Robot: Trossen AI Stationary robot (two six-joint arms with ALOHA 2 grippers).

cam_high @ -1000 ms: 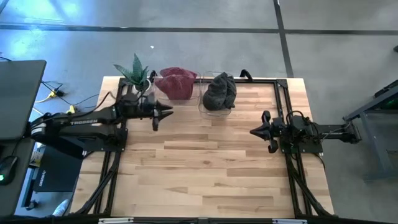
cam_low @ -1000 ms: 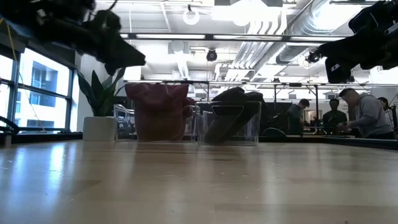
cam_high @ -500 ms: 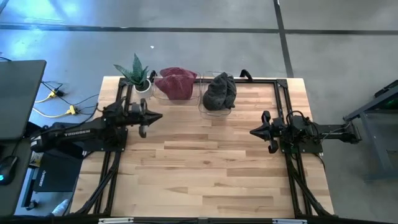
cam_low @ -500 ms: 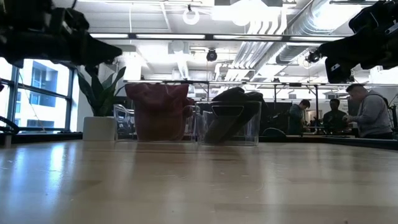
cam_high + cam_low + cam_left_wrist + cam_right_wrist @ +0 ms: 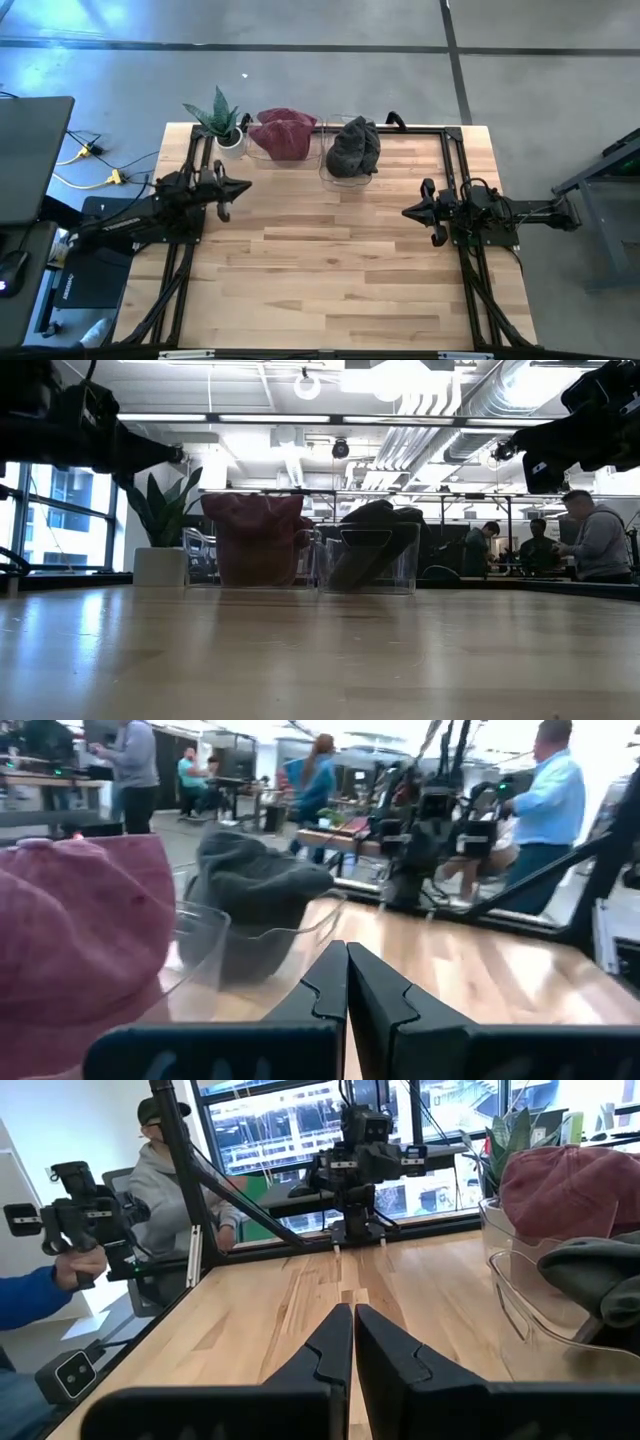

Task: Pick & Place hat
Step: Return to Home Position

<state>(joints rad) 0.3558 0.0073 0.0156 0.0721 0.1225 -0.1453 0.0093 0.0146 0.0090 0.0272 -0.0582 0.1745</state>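
While the high view gives you only dark silhouettes, the wrist views settle it. Left gripper (image 5: pixel 347 954): fingers pressed together, nothing between them, over the table's (image 5: pixel 330 280) left edge near the plant (image 5: pixel 220 115). Right gripper (image 5: pixel 353 1320): same, over the right edge. Red cap (image 5: pixel 283 134) sits in the left transparent bin (image 5: pixel 195 560), black cap (image 5: pixel 353 147) in the right transparent bin (image 5: pixel 405 560), side by side at the far edge. The low and wrist views show you people (image 5: pixel 590 540) beyond the table. Count: two bins, one black cap, one plant. The red heap is one cap.
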